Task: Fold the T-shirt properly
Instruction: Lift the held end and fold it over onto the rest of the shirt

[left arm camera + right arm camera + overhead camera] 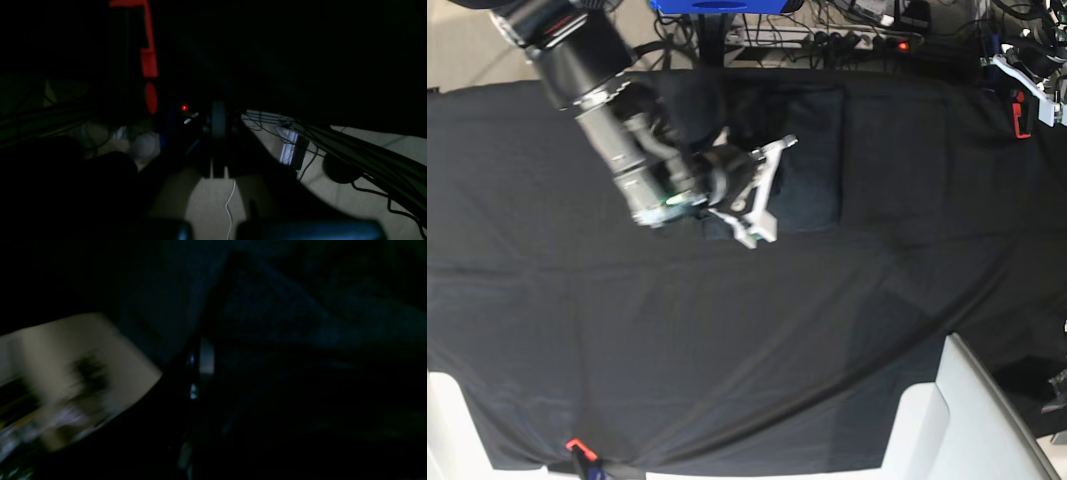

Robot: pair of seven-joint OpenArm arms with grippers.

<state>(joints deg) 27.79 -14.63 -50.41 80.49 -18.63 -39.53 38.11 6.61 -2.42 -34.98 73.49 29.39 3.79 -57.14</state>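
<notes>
The T-shirt (812, 150) lies folded into a dark rectangle at the back middle of the black table cloth (727, 340). My right gripper (770, 190) hovers over the shirt's left part, its white fingers (757, 230) closed. The right wrist view is dark and blurred and shows bluish shirt fabric (283, 323). My left gripper (1027, 85) is at the table's far right back corner, away from the shirt. Its jaws are too dark to read in the left wrist view.
A red clamp (1019, 115) sits at the right table edge and shows in the left wrist view (148, 50). Cables and a power strip (867, 40) lie behind the table. White panels (972, 410) stand at the front right. A small red clip (575, 446) sits at the front edge.
</notes>
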